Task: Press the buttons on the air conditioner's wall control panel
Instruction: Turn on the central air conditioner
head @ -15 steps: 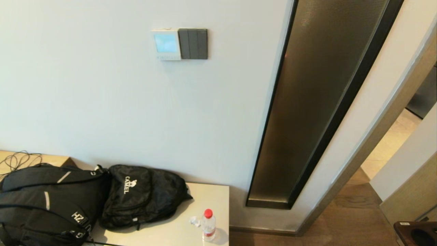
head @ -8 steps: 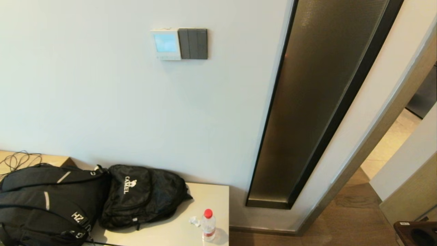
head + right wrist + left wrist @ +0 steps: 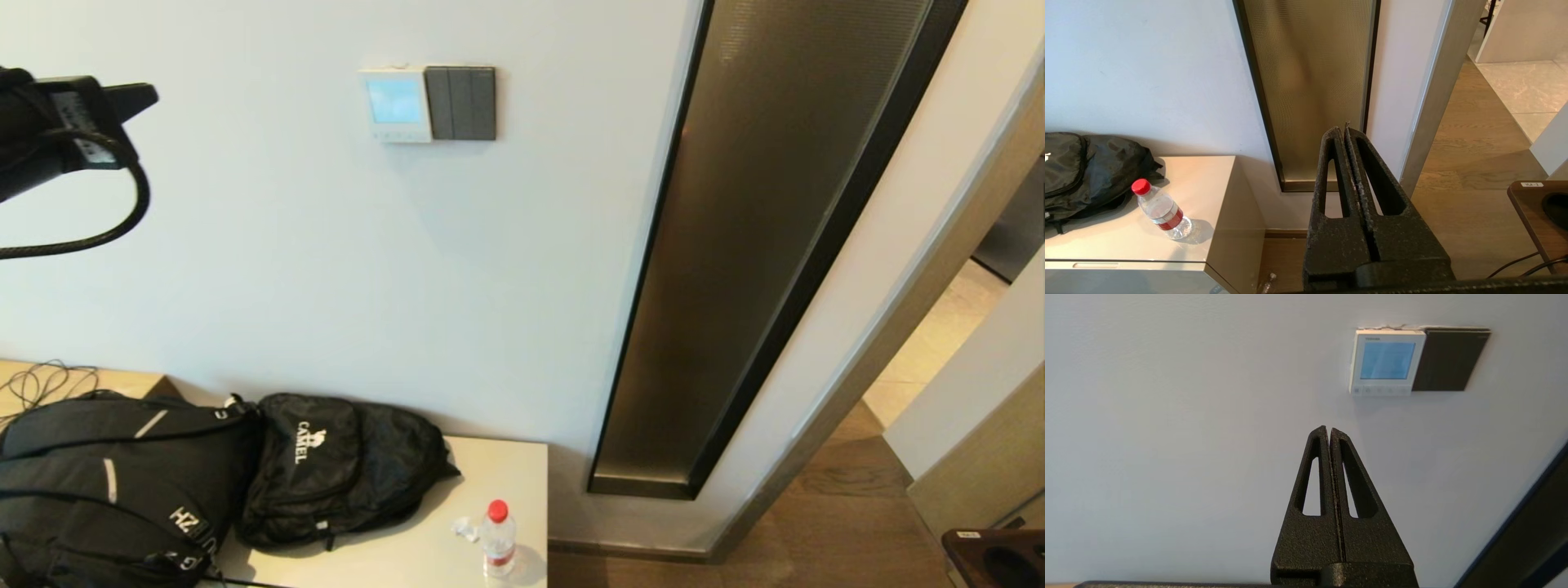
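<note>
The white air conditioner control panel [image 3: 396,104] with a blue screen is on the wall, beside a dark grey switch plate [image 3: 462,104]. It also shows in the left wrist view [image 3: 1385,361], with a row of small buttons [image 3: 1380,390] along its lower edge. My left gripper [image 3: 1329,429] is shut and empty, away from the wall, below and to the left of the panel. Its arm [image 3: 65,122] enters the head view at the upper left. My right gripper [image 3: 1342,129] is shut and empty, parked low, out of the head view.
A low cabinet [image 3: 498,465] under the panel carries two black backpacks [image 3: 335,465] and a red-capped water bottle [image 3: 498,539]. A tall bronze wall panel [image 3: 751,245] and a doorway stand to the right. A wooden stand [image 3: 992,555] is at the lower right.
My left arm has risen into the head view at the upper left, where it did not show before. Nothing else has moved.
</note>
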Tool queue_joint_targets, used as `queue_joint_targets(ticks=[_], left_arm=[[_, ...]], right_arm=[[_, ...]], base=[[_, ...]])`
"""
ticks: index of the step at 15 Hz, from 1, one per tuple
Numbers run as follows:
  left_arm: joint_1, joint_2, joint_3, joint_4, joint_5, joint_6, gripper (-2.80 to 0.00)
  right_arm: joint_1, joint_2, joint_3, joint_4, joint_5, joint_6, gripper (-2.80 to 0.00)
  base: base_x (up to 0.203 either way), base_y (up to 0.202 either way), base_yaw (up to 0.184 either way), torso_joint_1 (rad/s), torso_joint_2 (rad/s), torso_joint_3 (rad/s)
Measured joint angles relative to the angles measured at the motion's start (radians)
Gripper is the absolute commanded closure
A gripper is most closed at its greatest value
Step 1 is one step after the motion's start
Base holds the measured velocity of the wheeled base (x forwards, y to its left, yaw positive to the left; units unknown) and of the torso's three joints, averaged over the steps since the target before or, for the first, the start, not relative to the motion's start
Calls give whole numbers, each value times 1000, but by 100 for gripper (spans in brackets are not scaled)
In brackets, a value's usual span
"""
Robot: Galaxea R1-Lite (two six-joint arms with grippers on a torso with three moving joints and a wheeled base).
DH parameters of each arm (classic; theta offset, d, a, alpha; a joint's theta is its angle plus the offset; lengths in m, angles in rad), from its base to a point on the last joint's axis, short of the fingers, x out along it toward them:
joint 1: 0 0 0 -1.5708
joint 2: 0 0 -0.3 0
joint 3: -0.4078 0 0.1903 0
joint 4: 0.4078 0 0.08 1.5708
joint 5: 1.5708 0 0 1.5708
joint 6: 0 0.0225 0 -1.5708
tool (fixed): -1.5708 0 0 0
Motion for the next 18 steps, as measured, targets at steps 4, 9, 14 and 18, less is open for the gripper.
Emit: queue_joint_targets(ticks=[4,9,14,18], left_arm=[[-69,234,-173,-64,8,2,0],[-155,428,-360,-70,41,10,0],[-226,536,-450,-70,50,24,0],[-261,611,-516,-70,51,32,0]], right_arm=[[0,0,0,0,0,0,0],[0,0,0,0,0,0,0],[0,0,0,0,0,0,0],[0,0,0,0,0,0,0]], base=[[0,0,0,0,0,0],[0,0,0,0,0,0],[0,0,0,0,0,0],[0,0,0,0,0,0]])
